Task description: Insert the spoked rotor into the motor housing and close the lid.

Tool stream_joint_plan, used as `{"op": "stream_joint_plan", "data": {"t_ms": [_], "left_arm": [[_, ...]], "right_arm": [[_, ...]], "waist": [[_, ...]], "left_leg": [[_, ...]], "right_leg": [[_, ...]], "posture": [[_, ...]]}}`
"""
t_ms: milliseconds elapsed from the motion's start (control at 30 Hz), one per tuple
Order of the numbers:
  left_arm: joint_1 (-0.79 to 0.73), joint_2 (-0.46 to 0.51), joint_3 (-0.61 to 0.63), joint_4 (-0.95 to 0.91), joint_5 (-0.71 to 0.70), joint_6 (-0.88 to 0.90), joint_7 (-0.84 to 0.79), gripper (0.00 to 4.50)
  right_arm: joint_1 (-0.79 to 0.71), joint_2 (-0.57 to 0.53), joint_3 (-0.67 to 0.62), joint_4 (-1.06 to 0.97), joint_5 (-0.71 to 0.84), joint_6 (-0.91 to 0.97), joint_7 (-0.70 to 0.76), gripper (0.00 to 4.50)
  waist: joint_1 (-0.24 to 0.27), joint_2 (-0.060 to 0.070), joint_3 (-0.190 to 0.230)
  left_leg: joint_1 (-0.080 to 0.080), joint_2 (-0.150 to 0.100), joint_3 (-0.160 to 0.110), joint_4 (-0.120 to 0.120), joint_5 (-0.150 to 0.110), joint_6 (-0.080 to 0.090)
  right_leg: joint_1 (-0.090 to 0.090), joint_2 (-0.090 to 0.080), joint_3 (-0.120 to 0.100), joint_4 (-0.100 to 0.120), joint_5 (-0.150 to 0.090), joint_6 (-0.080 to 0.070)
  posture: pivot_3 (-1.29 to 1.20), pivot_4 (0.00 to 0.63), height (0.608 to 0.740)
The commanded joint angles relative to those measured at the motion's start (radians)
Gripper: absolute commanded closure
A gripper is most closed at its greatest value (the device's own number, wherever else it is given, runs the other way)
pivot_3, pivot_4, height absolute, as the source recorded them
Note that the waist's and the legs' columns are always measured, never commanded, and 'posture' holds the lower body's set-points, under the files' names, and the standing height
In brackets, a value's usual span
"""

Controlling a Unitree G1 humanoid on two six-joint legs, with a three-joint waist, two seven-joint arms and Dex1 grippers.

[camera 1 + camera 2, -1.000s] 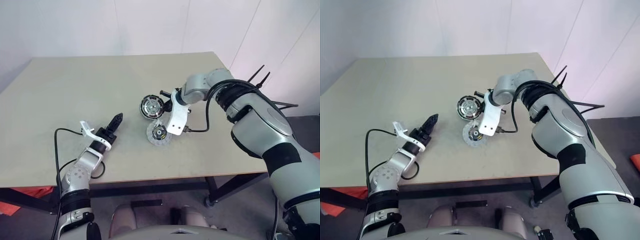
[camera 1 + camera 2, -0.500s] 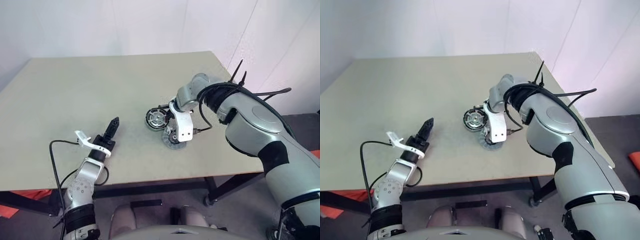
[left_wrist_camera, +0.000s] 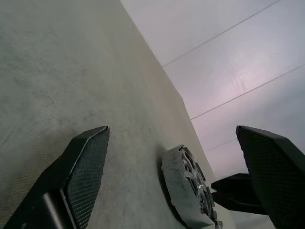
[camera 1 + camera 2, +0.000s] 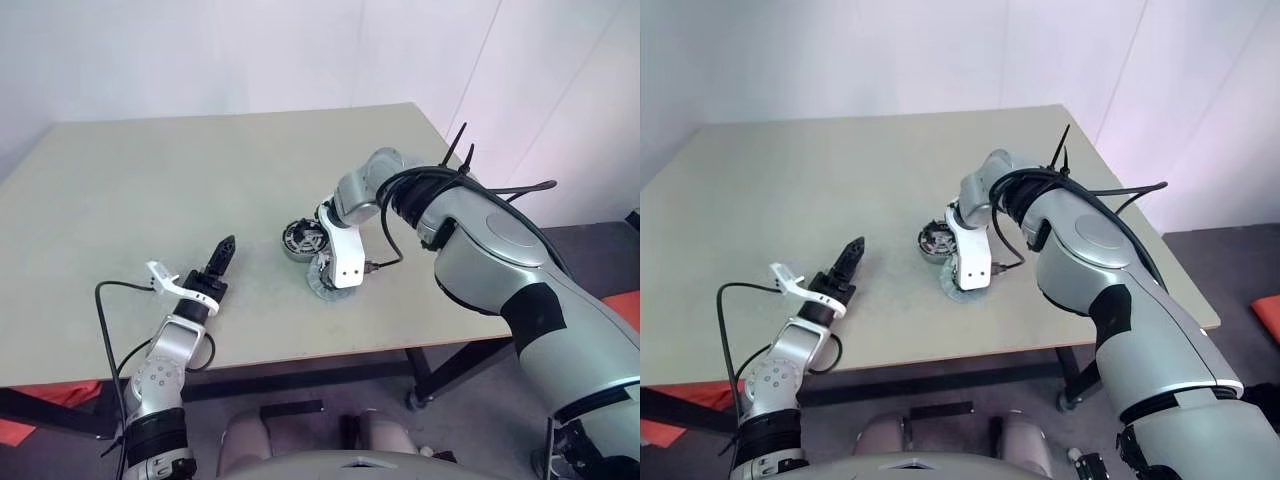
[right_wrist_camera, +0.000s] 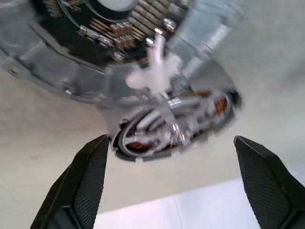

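The motor housing (image 4: 298, 240) lies near the table's middle as a dark round puck. In the right wrist view its coppery windings (image 5: 217, 107) show under silvery spokes that look like the spoked rotor (image 5: 164, 121) seated on top. The lid (image 4: 318, 288), a pale disc with a dark centre, lies flat beside it on the near side, partly under my right wrist. My right gripper (image 5: 170, 140) hangs over the housing, pointing down, open, its fingers wide on either side and holding nothing. My left gripper (image 4: 222, 255) hovers low over the table, well to the left, open and empty.
The beige table (image 4: 150, 180) has bare room to the left and behind the parts. A black cable (image 4: 110, 320) loops from my left wrist over the front edge. In the left wrist view a round part (image 3: 186, 191) shows edge-on between the left fingers.
The camera has shifted. My right hand swung left over the housing and its jaws, narrow before, now stand wide open. The left hand has hardly moved.
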Motion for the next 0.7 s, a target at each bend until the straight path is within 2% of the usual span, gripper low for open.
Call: {"op": "stream_joint_plan", "data": {"t_ms": [33,100,233,400,433,500,567,633,700], "left_arm": [[-0.037,0.010,-0.033,0.051,0.003,0.036,-0.012,0.00],[-0.074,0.022,-0.041,0.080,0.008,0.050,-0.018,0.00],[-0.127,0.044,-0.049,0.134,0.019,0.078,-0.036,0.00],[-0.172,0.065,-0.063,0.175,0.034,0.103,-0.053,0.00],[-0.180,0.066,-0.064,0.179,0.036,0.106,-0.054,0.00],[-0.183,0.070,-0.062,0.180,0.037,0.114,-0.056,0.00],[-0.179,0.073,-0.061,0.176,0.037,0.121,-0.058,0.00],[-0.172,0.082,-0.058,0.171,0.038,0.130,-0.059,0.00],[-0.167,0.094,-0.051,0.170,0.039,0.138,-0.060,0.00]], "right_arm": [[-0.074,-0.015,-0.097,0.011,0.099,0.048,0.033,0.01],[-0.064,-0.039,-0.188,0.029,0.208,0.074,0.116,0.01],[0.053,-0.070,-0.438,0.010,0.543,0.196,0.442,0.01],[0.250,-0.147,-0.526,-0.204,0.661,0.330,0.596,0.01],[0.313,-0.149,-0.560,-0.290,0.730,0.398,0.660,0.01],[0.449,-0.104,-0.655,-0.527,0.899,0.686,0.778,0.01],[0.544,-0.021,-0.757,-0.747,1.032,1.082,0.817,0.01],[0.599,0.024,-0.816,-0.894,1.072,1.373,0.801,0.01],[0.630,0.032,-0.830,-1.012,1.094,1.578,0.801,0.01]], "waist": [[0.000,0.000,0.000],[0.006,0.000,0.000],[0.019,-0.002,-0.001],[0.031,-0.004,-0.002],[0.033,-0.004,-0.001],[0.034,-0.005,-0.001],[0.027,-0.004,-0.001],[0.028,-0.004,-0.001],[0.046,-0.004,-0.001]], "left_leg": [[0.001,-0.001,0.000,0.000,0.000,0.000],[0.002,-0.002,0.000,0.000,0.000,0.000],[0.002,-0.002,0.000,0.002,0.000,0.000],[0.003,-0.007,-0.001,0.003,0.000,0.001],[0.002,-0.007,-0.001,0.003,0.000,0.001],[0.001,-0.007,-0.001,0.003,0.001,0.003],[0.002,-0.006,-0.001,0.002,0.001,0.004],[0.001,-0.003,-0.002,0.001,0.001,0.003],[0.001,0.000,-0.003,0.001,0.002,0.002]], "right_leg": [[0.000,0.000,0.002,0.001,0.000,0.001],[0.000,0.000,0.003,0.002,-0.003,0.006],[0.002,0.000,0.004,0.002,-0.003,0.006],[0.006,0.000,0.009,0.002,0.001,0.000],[0.006,0.000,0.010,0.002,0.001,0.000],[0.005,0.000,0.010,0.001,0.001,0.000],[0.004,0.001,0.011,0.001,0.001,0.000],[0.002,0.005,0.011,0.001,0.001,0.000],[0.003,0.008,0.010,0.001,0.001,-0.001]], "posture": [[0.00,0.000,0.740],[0.00,0.000,0.740],[0.00,0.000,0.740],[0.00,0.000,0.740],[0.00,0.000,0.740],[0.00,0.000,0.740],[0.00,0.000,0.740],[0.00,0.000,0.740],[0.00,0.000,0.740]]}}
